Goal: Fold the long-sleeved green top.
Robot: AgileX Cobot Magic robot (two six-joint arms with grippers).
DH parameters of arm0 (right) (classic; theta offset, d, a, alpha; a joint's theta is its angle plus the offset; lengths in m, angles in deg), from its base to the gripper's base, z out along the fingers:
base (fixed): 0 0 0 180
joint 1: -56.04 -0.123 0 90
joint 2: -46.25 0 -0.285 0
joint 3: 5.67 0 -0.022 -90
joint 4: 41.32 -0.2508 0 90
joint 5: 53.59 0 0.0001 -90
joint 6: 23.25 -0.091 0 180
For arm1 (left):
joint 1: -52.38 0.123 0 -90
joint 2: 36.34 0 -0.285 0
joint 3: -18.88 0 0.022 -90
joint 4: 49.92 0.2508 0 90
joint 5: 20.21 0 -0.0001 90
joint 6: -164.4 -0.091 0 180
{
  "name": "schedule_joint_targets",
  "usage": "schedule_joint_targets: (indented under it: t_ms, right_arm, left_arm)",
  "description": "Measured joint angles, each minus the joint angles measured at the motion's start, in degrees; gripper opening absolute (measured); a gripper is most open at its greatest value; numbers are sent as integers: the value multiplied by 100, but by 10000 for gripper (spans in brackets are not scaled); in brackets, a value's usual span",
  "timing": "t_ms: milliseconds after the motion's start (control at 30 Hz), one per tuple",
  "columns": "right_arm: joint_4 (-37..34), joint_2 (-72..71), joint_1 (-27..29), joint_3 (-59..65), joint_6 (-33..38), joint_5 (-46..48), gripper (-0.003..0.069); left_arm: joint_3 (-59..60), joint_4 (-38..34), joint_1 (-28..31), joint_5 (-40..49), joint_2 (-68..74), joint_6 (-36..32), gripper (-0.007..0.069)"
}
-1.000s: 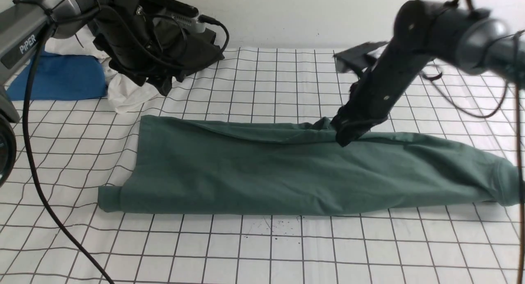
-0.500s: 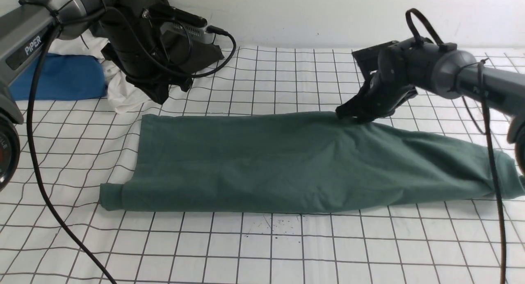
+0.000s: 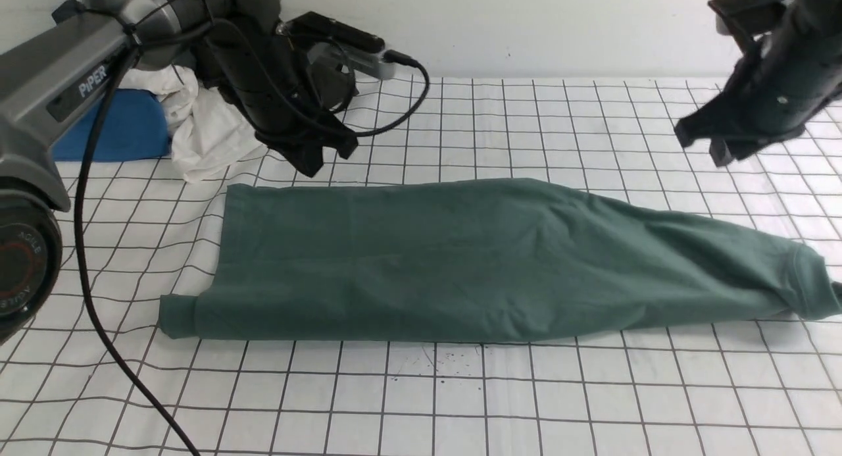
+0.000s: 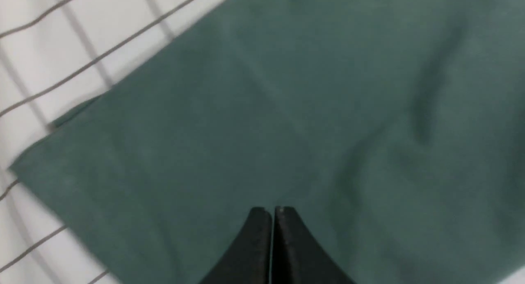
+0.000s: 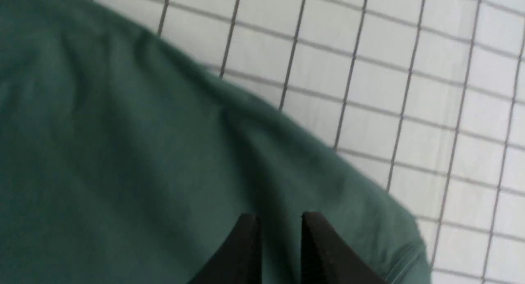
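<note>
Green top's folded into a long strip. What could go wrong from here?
1. The left gripper has its jaws shut over the green top; a grab without opening would only push cloth.
2. Its black cable loops down near the top's left end and could snag it.
3. The strip narrows and wrinkles toward the right, so the next fold may come out crooked.

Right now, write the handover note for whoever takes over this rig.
Left gripper: shut, empty, hovering near the top's far left corner.
Right gripper: jaws slightly apart, empty, hovering beyond its far right edge.
Green long-sleeved top: lies as a long band across the gridded table, untouched.
Done: lengthwise folds, it seems.
Left: probably folding the band crosswise.
</note>
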Motion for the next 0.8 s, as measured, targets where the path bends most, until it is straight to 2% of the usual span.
schedule_joint_targets:
  t_ms: [100,167,200,333,467,567,667,733,800]
  right_arm:
    - [-191,-520,0,926,11,-320,140]
    - [-200,-1005,135,1984,-62,-844,140]
    - [-192,-1005,135,1984,-79,-879,140]
    - [-7,-1128,724,2674,-627,-1294,163]
    - [40,-997,1345,2781,-831,-1464,286]
    - [40,-902,1447,2781,-825,-1767,397]
    - [35,-740,1446,2781,-819,-2086,462]
    - [35,-578,1446,2781,-766,-2206,472]
    - [29,-416,1446,2781,-660,-2243,448]
  left_arm:
    - [0,-94,-149,0,0,-121,-8]
    - [0,-181,-222,0,0,-179,-8]
    - [0,-182,-221,0,0,-188,-8]
    - [0,-213,-215,0,7,-198,-8]
    - [210,-213,-196,-6,12,-198,-8]
    - [426,-213,-196,-6,16,-198,-8]
    - [627,-213,-196,-6,16,-198,-8]
    - [789,-200,-193,-11,16,-198,-8]
    - [971,-134,-186,-18,16,-198,-8]
